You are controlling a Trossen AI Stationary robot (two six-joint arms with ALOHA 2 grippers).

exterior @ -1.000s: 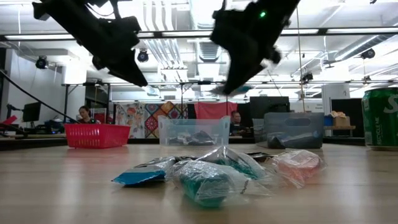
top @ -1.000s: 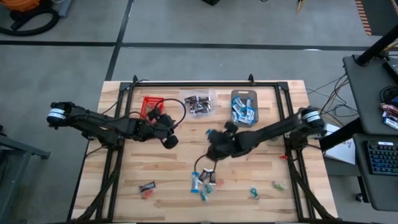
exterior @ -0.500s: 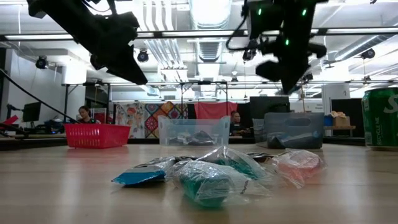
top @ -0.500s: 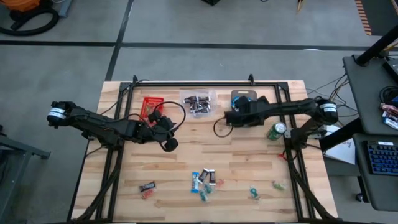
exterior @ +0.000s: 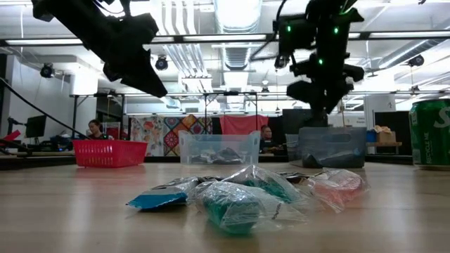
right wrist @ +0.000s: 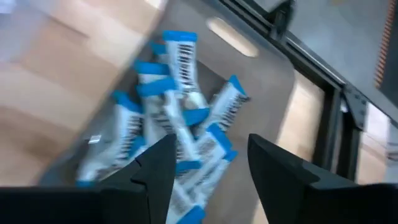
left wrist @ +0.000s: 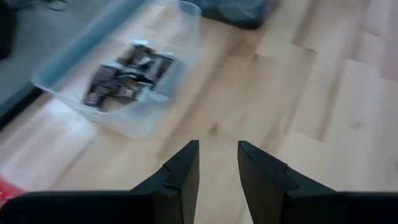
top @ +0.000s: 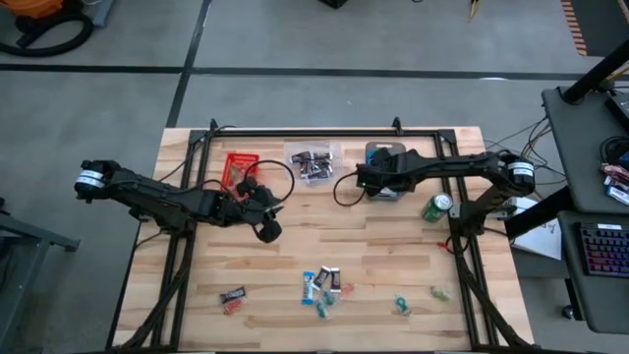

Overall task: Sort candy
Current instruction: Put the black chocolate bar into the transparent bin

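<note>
Your right gripper (right wrist: 208,163) hangs over the grey bin (top: 385,155) at the back of the bench (top: 197,295), with its fingers (right wrist: 155,168) spread apart and nothing between them. Straight beyond those fingers, inside the bin, lies a heap of blue-and-white sweets (right wrist: 177,124): long narrow wrappers, white in the middle with dark lettering and bright blue crimped ends, piled across one another at all angles.

Your left gripper (left wrist: 217,171) hovers above bare bench, near the red basket (top: 239,164). Its fingers (left wrist: 180,177) stand partly apart and empty. Ahead of them sits the clear tub (left wrist: 158,106), holding dark brown-black sweets (left wrist: 127,74) with silvery ends, bunched in the middle.

The unsorted sweets lie well away from both sets of fingers, along the front of the bench. The main cluster (top: 323,287) mixes blue-and-white, dark and green pieces; from bench height you see a blue-ended wrapper (exterior: 158,200), a teal sweet in crinkled clear wrap (exterior: 235,205) and a red one in clear wrap (exterior: 337,184). A dark piece touching a small red one (top: 233,298) lies apart, and two little green ones (top: 401,305) (top: 439,293) rest towards the other front corner. A green can (top: 435,206) stands just beside the right arm.
</note>
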